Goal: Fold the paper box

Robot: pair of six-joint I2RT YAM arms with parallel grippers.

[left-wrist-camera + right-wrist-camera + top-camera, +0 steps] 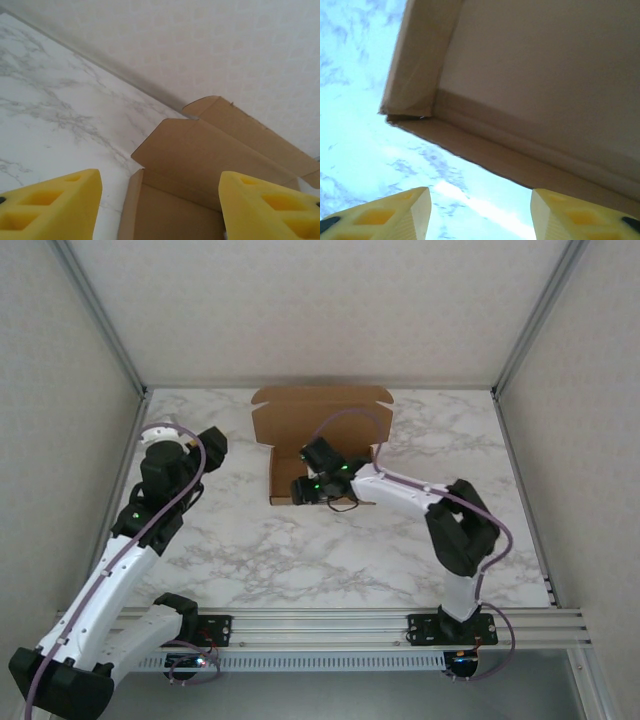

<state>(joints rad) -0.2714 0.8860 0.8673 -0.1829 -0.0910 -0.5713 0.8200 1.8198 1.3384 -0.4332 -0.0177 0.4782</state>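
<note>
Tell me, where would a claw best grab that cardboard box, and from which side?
Probably the box's near wall, a thin upright strip. Come from the near side, over its top edge, with one finger inside and one outside. The open right gripper faces that wall near its left corner. The tall lid behind looks floppier, I'd guess.

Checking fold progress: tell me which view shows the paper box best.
Top external: the paper box shows almost whole, lid open, the right arm over its tray. Left wrist shows the raised lid and one tray corner; right wrist, one inner corner close up.
</note>
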